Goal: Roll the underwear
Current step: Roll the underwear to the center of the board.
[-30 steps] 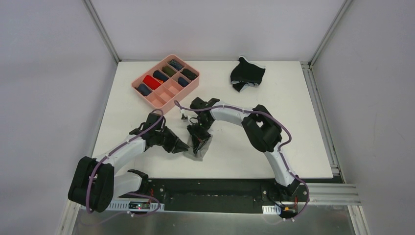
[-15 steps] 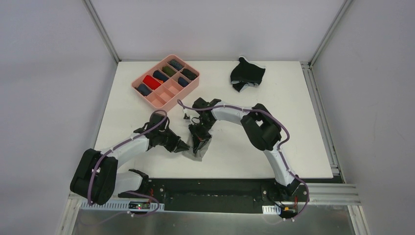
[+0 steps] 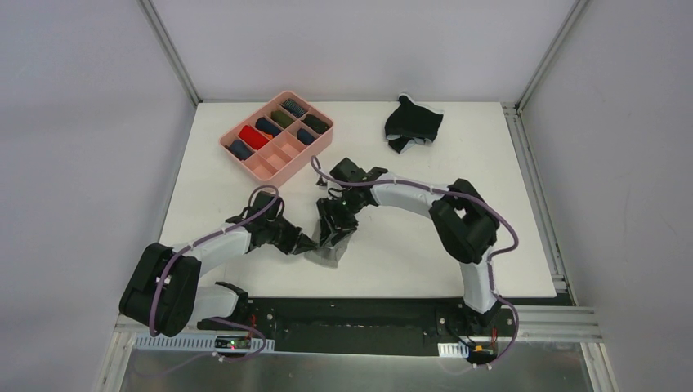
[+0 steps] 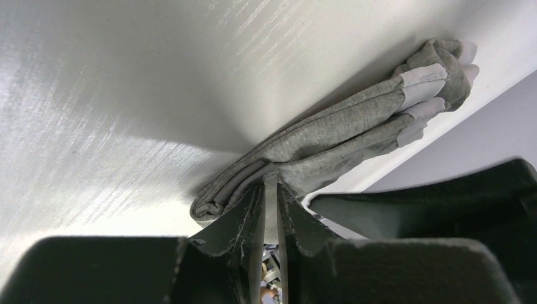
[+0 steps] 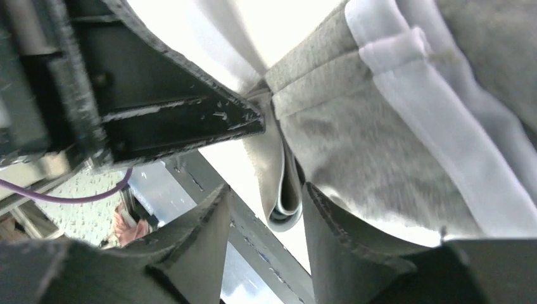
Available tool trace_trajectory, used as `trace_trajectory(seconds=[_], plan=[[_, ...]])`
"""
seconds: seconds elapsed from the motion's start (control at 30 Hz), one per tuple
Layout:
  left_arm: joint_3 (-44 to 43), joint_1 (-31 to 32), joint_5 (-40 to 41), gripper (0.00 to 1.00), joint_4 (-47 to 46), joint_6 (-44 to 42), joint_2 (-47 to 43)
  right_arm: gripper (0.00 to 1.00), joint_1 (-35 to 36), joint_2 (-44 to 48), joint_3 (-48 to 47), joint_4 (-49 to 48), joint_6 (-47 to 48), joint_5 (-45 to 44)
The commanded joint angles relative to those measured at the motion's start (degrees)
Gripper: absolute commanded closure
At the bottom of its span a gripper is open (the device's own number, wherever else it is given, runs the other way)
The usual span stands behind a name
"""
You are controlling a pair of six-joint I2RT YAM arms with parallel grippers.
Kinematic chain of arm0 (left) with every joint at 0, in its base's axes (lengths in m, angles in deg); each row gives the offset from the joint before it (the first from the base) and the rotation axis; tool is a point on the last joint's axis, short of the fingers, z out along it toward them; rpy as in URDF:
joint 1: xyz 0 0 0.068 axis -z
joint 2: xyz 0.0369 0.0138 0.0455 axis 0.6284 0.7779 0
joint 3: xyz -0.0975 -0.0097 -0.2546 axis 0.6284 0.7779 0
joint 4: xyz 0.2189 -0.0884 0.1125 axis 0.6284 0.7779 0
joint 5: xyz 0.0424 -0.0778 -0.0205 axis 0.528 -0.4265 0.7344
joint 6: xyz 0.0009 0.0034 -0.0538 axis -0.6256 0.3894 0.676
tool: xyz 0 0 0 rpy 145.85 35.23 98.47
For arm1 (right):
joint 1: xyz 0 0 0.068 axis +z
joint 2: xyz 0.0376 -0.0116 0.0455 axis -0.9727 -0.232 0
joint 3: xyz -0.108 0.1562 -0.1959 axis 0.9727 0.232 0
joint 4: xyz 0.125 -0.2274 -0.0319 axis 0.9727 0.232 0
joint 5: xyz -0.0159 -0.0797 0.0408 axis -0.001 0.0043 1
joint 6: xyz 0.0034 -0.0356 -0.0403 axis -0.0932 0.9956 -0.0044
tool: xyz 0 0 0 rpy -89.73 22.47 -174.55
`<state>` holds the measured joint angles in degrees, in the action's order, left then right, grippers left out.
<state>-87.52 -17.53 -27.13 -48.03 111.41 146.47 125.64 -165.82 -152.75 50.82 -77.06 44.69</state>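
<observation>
Both arms met at the grey briefs (image 4: pixel 342 130): left fingers (image 4: pixel 248 215) pinched its near end, right fingers (image 5: pixel 345 244) stood parted around a fold. Long axis ran roughly front to back.

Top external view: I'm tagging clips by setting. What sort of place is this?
Likely a robotics lab test cell, not a home: a white table boxed in by plain grey panels on aluminium rails, the left arm and right arm bolted at its near edge, working grey briefs.
</observation>
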Motion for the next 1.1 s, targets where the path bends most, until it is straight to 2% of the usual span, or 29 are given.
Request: trace_trajectory(seconds=[0.0,0.2,0.37,0.53,0.77,0.93,1.07], plan=[[1.7,0.6,3.7,0.85,3.4,-0.1,1.9,0.5,0.3,11.6,8.9,-12.2,-9.3,-7.7],[0.9,0.6,3.2,0.86,3.4,-0.8,3.1,0.5,4.9,25.0,26.9,-29.8,-17.1,-25.8],[0.8,0.6,2.8,0.86,3.3,-1.0,3.3,0.5,9.4,28.0,32.3,-36.6,-20.2,-33.4],[1.1,0.6,2.8,0.86,3.6,-1.0,2.9,0.54,11.7,25.6,32.3,-38.4,-22.1,-35.1],[1.2,0.6,3.2,0.86,4.3,-0.9,1.9,0.69,11.7,23.5,31.0,-37.8,-21.9,-36.0],[1.0,0.6,3.2,0.86,4.5,-0.9,1.9,0.62,11.7,25.9,33.2,-37.7,-21.8,-39.9],[0.8,0.6,3.2,0.87,4.6,-1.0,1.9,0.61,11.7,25.7,33.7,-37.5,-21.3,-38.8]])
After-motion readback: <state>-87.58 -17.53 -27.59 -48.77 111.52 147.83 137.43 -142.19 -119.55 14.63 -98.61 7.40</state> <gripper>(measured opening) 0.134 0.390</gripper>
